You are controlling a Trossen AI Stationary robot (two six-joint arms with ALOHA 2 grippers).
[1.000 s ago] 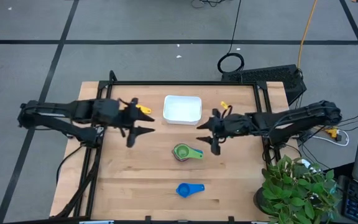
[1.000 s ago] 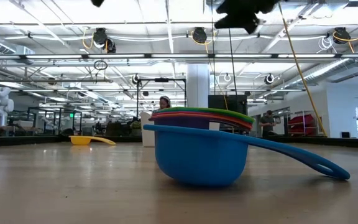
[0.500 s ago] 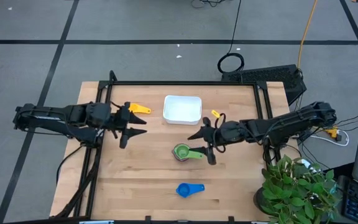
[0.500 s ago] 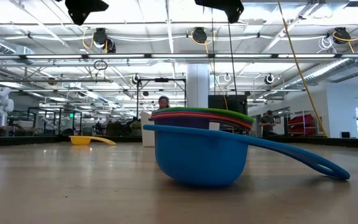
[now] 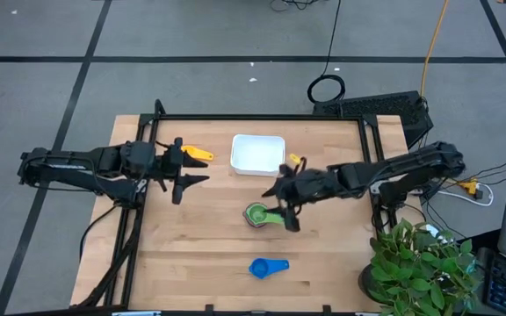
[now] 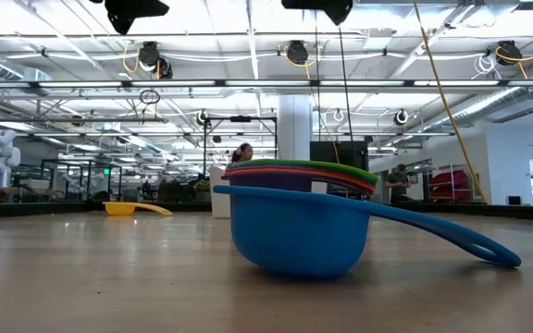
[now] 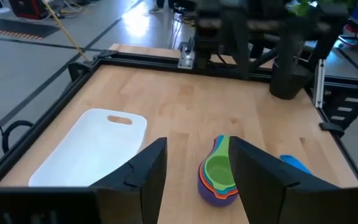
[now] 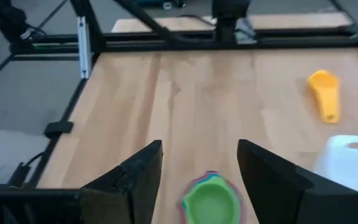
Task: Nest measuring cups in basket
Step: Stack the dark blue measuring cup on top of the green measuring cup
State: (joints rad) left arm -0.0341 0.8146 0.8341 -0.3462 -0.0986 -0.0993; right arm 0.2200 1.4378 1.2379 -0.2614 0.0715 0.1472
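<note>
From above, the right tool (image 5: 281,200), fingers spread, hovers just beside the green-topped stack of nested plastic measuring cups (image 5: 258,214); the white shallow plastic basket (image 5: 258,154) lies beyond. The left tool (image 5: 185,172), released, waits beside a yellow plastic scoop (image 5: 195,154). Low view: a blue plastic scoop (image 6: 322,231) rests on the wooden worktop (image 6: 100,277)

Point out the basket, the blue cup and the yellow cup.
basket (image 5: 258,154), high view, its bare white floor.
blue cup (image 5: 260,268), high view, its bowl.
yellow cup (image 5: 199,154), high view, its handle.

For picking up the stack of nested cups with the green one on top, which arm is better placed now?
The right arm, I think. Its open hand hovers right beside the nested cup stack, aimed at it. The left hand, also open, is farther away, nearer the yellow cup.
</note>
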